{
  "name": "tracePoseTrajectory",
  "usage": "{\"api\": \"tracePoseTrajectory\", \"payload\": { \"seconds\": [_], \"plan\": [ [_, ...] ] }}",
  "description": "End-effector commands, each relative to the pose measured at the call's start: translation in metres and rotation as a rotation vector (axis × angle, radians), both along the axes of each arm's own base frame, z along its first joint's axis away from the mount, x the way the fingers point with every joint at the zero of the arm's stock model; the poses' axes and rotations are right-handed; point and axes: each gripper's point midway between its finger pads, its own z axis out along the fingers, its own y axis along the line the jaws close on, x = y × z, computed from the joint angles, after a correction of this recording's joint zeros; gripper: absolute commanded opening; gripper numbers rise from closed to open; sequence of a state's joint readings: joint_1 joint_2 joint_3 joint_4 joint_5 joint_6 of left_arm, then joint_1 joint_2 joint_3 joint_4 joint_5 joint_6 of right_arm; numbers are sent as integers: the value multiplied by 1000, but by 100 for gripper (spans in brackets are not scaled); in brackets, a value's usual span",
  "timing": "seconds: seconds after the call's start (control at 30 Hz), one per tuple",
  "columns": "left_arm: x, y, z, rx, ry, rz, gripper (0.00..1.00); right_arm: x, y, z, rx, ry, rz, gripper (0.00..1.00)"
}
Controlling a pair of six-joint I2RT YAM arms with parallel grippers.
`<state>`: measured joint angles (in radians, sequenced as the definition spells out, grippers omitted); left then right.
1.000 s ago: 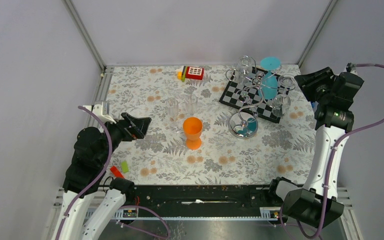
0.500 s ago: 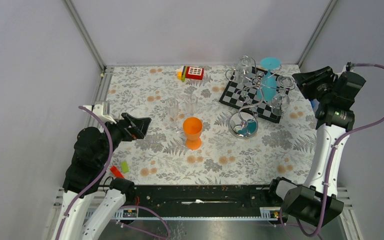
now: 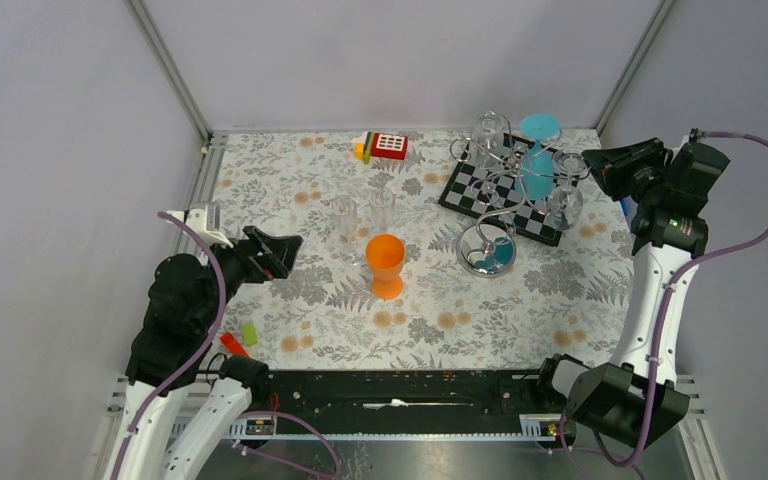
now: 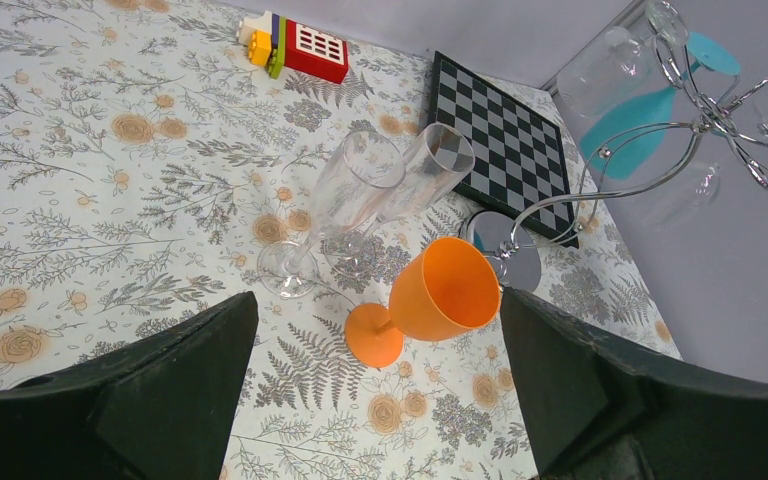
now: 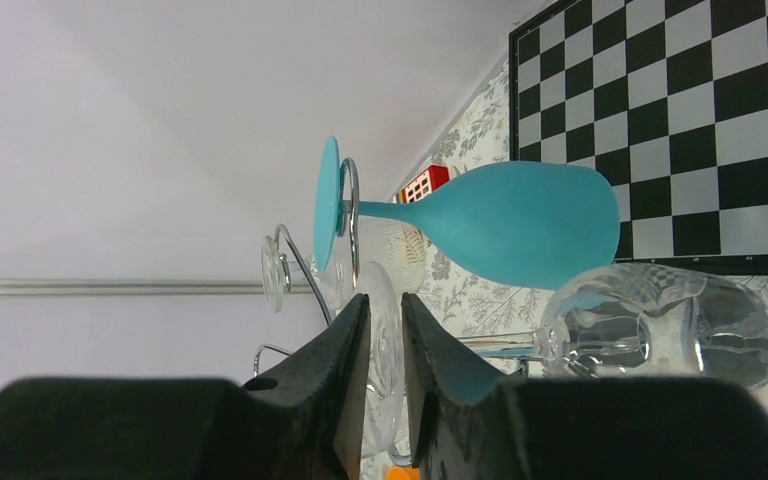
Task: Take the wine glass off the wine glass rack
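The silver wire wine glass rack (image 3: 503, 188) stands at the back right, its ring base (image 3: 484, 251) on the table. A teal wine glass (image 3: 538, 162) and two clear wine glasses (image 3: 565, 198) hang upside down from its curled arms. My right gripper (image 3: 590, 160) is at the rack's right arm. In the right wrist view the right gripper (image 5: 385, 300) is shut on the thin foot (image 5: 382, 345) of the clear wine glass (image 5: 660, 320), below the teal glass (image 5: 510, 220). My left gripper (image 3: 278, 250) is open and empty, left of the orange goblet (image 3: 386, 262).
A black-and-white checkered board (image 3: 470, 185) lies under the rack. Two clear flutes (image 3: 345, 215) stand behind the orange goblet (image 4: 440, 295). A red toy block (image 3: 388, 146) sits at the back. Small green and red pieces (image 3: 249, 332) lie near the left arm.
My right gripper has moved a little left, onto the foot of the clear glass at the rack's right arm. The left arm has not moved.
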<state>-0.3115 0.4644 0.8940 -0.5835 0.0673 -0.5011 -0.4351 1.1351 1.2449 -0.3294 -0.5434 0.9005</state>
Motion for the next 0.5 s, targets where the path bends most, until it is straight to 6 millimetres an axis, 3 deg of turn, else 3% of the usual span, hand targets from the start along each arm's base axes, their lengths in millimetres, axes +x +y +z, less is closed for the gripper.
{"api": "tracePoseTrajectory", "payload": {
  "seconds": [0.0,0.2,0.47],
  "plan": [
    [0,3,19,-4,-64,11,99,0,8,8,44,-29,39,22],
    [-1,4,20,-2,-68,11,99,-2,3,8,15,-29,9,1],
    [-2,4,21,-3,-73,11,99,-6,0,26,-1,-86,-22,0]
  ]
}}
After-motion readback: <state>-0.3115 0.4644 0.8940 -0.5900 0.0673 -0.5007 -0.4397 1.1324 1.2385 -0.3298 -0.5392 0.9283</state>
